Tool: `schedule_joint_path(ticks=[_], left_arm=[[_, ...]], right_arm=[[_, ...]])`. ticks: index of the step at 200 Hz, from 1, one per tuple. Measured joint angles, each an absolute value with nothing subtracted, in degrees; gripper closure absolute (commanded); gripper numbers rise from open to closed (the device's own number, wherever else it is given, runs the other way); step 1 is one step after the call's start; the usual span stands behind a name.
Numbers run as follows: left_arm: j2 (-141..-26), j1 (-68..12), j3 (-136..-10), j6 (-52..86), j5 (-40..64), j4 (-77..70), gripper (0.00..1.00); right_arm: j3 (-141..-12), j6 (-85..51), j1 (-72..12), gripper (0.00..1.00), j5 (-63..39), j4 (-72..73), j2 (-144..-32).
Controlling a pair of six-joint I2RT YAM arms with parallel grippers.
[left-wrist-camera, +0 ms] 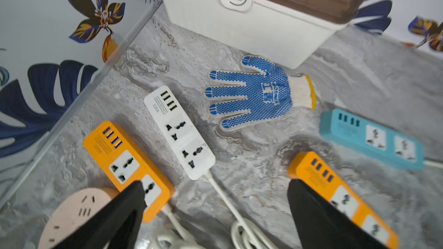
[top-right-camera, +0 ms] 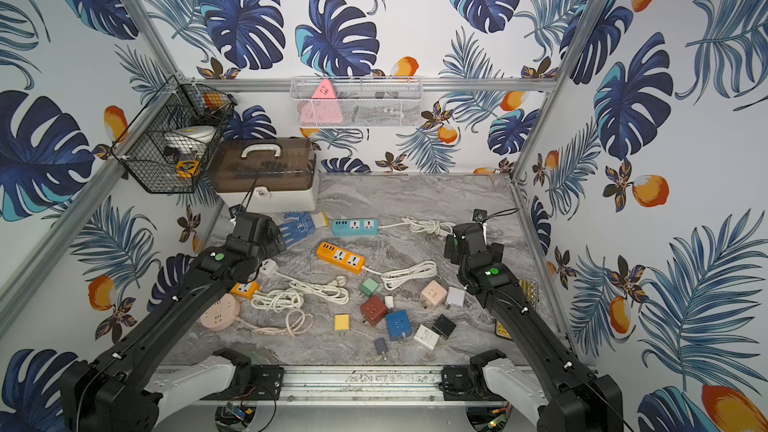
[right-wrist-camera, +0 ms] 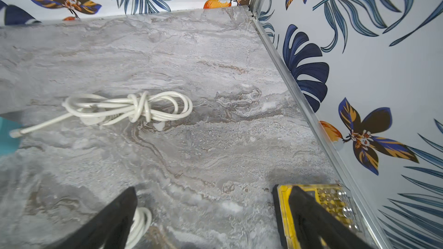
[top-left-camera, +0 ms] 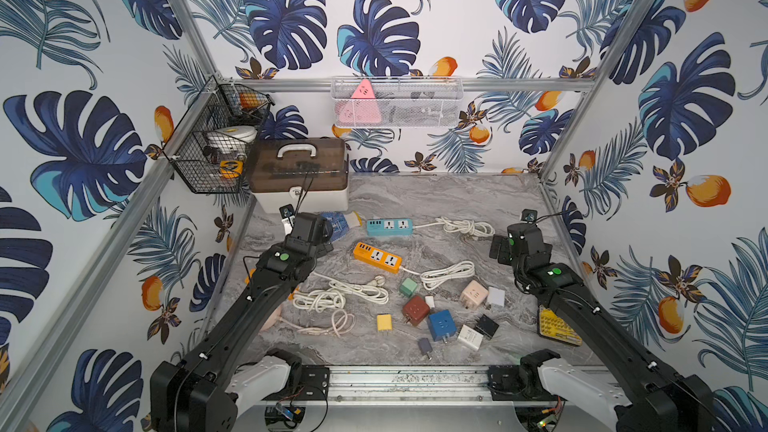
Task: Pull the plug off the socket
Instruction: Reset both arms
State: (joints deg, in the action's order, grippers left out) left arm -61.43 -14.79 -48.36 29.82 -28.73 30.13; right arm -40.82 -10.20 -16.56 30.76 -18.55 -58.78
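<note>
1. Scanning every outlet in view turns up no seated plug. The white power strip [left-wrist-camera: 179, 132], the orange power strip by the wall [left-wrist-camera: 127, 171], the middle orange power strip [top-left-camera: 377, 258] and the teal power strip [top-left-camera: 389, 226] all show empty sockets.
2. The plugs lie loose in a cluster on the near middle of the surface [top-left-camera: 436, 201], among them a red cube adapter [top-left-camera: 415, 309], a blue cube adapter [top-left-camera: 441, 324] and a yellow charger [top-left-camera: 383, 322]. They are well apart from both grippers.
3. The pull therefore looks already done, though I cannot tell whether an outlet is hidden under the left arm.
4. Such an adapter should be light, rigid and smooth-sided, so slightly slippery. The best hold is probably on two flat opposite faces of the body, never on the pins, pulling straight out.
5. The strips look light too and would likely lift with the plug, so one needs pinning down.
6. The adapters are small, boxy, matte plastic shells, and the red one shows metal prongs at its side.
7. The left gripper [left-wrist-camera: 215, 185] hovers over the strips near the wall, its jaws spread wide and holding nothing.
8. The right gripper [right-wrist-camera: 213, 189] hangs over bare surface beside a yellow bit case [right-wrist-camera: 330, 202], its jaws equally wide and empty.
</note>
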Motion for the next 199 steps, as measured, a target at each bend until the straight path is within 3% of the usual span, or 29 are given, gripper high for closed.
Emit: schedule_joint_path(ticks=[35,73,153,199], left_arm=[[-61.73,-13.69,-34.79,18.79,-28.91,12.25,0.01],[-66.5,-11.6,-28.88,13.45,-29.15,-1.85,0.01],[-79.33,-4.71,-20.25,5.85,-22.11,-32.86,0.01],[-87.88,-2.22,-20.51,4.64,-15.31,-46.3,0.01]], right_arm=[[-30.81,-2.68,-15.25,0.0,30.02,-2.92,-61.06],[-22.02,0.25,-13.28,0.0,24.64,15.73,-66.52],[-20.51,2.55,-10.52,0.0,15.77,45.47,-86.67],[-20.36,2.31,-8.27,0.0,12.75,53.78,-94.67]])
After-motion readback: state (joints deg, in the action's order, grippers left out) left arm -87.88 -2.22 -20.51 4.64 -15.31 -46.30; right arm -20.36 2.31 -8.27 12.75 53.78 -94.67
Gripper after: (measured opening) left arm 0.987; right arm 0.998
